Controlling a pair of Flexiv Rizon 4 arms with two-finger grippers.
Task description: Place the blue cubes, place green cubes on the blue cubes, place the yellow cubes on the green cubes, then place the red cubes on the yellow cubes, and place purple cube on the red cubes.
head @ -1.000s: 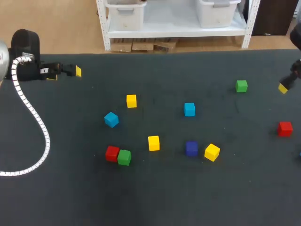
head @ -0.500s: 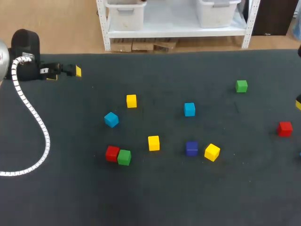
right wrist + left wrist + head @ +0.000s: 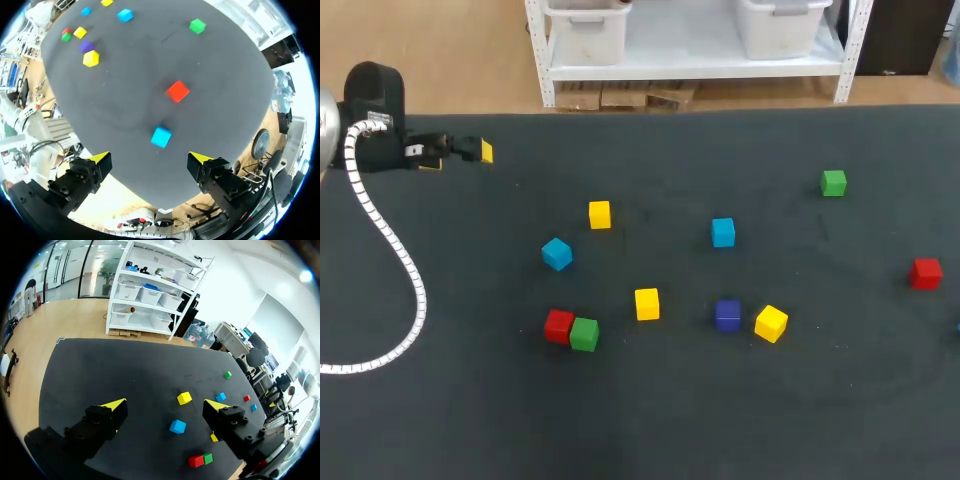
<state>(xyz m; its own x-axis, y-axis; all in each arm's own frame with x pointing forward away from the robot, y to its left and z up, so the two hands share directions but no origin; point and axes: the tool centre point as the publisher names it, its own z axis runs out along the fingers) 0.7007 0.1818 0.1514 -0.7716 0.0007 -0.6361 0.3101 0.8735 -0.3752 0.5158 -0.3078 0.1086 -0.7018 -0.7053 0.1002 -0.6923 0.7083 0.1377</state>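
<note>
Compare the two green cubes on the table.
The near green cube sits right against a red cube; the far green cube stands alone. The near green cube lies left of the middle of the table, toward the front; the far green cube lies to the right, toward the back. Both look alike in colour and size, and both rest flat with nothing on them.

My desk [image 3: 650, 420] wears a dark, matt, felt-like cloth. The purple cube [image 3: 727, 315] and the red cube [image 3: 925, 273] look smooth and faintly glossy, perhaps plastic. My left hand [image 3: 165, 405] is matt black plastic, and a ribbed white plastic hose [image 3: 419, 295] lies beside it.
</note>
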